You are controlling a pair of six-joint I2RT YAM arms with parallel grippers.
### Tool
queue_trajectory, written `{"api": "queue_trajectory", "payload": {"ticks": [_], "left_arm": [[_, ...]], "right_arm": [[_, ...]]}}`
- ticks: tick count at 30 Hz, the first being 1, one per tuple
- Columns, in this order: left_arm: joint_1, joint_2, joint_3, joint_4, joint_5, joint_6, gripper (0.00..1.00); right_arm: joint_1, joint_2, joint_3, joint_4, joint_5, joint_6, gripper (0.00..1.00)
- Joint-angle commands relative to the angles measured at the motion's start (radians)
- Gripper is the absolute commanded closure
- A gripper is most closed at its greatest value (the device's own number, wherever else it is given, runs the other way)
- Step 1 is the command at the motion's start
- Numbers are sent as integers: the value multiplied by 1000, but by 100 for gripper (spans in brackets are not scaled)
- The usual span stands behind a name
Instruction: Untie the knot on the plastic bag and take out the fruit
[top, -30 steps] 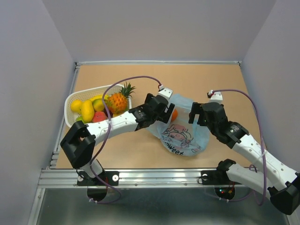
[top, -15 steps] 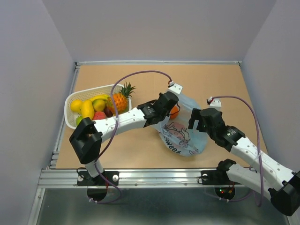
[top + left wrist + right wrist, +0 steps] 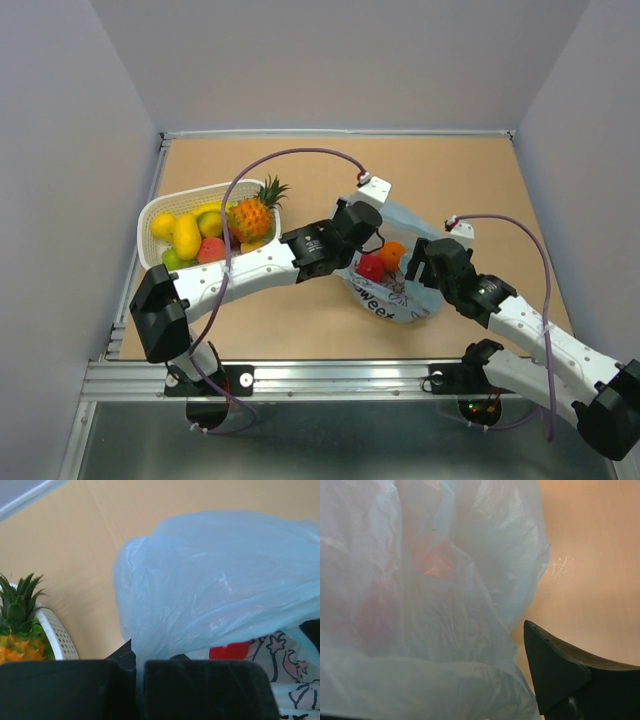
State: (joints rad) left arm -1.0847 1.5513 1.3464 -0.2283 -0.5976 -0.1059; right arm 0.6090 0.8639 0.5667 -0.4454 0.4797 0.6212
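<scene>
From above, the plastic bag [image 3: 425, 297] is seen between left gripper [image 3: 360, 240] and right gripper [image 3: 415, 265], its mouth judged untied; a red fruit [image 3: 371, 267] and an orange fruit [image 3: 392, 255] are bared, not yet lifted out. At the left wrist, bag film is pinched by pressed-together fingers [image 3: 200, 685]. At the right wrist, one finger [image 3: 560, 675] alone is shown; its state cannot be told. Against the earlier frame, the red fruit is newly uncovered

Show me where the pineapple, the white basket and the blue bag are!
pineapple [image 3: 252, 218]: top view, orange body.
white basket [image 3: 142, 232]: top view, left rim.
blue bag [image 3: 215, 580]: left wrist view, crinkled upper plastic.
</scene>
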Motion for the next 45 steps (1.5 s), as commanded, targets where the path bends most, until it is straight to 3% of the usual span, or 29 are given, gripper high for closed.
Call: {"api": "queue_trajectory", "payload": {"ticks": [1,7,11,12,15,16,17,20,26,31,38,45], "left_arm": [[14,12,-107,-5,-47,-106,100],[43,26,-213,-3,-57,-236,95],[63,13,-219,-23,-80,-282,71],[63,4,-213,-31,-82,-287,66],[63,-25,-188,-42,-61,-288,29],[63,-39,-182,-43,-53,-288,29],[62,-60,-176,-45,-33,-290,20],[52,-120,-171,-51,5,-310,10],[2,-247,-171,-72,35,-385,8],[-96,-254,-156,-71,33,-429,14],[-176,-76,-130,-17,-11,-460,11],[-178,99,-98,109,-129,-336,2]], "right_arm": [[-5,-5,-24,51,54,20,22],[-5,14,-37,51,60,29,41],[-5,29,-44,51,69,32,61],[-5,32,-42,53,66,32,70],[-5,32,-42,53,62,35,85],[-5,30,-44,53,60,35,88],[-5,27,-44,51,60,35,93],[-5,26,-44,51,59,32,97],[-5,27,-44,53,53,29,99],[-5,29,-44,57,45,28,99],[-5,21,-44,63,28,26,99],[-5,-11,-50,63,8,26,99]]}}
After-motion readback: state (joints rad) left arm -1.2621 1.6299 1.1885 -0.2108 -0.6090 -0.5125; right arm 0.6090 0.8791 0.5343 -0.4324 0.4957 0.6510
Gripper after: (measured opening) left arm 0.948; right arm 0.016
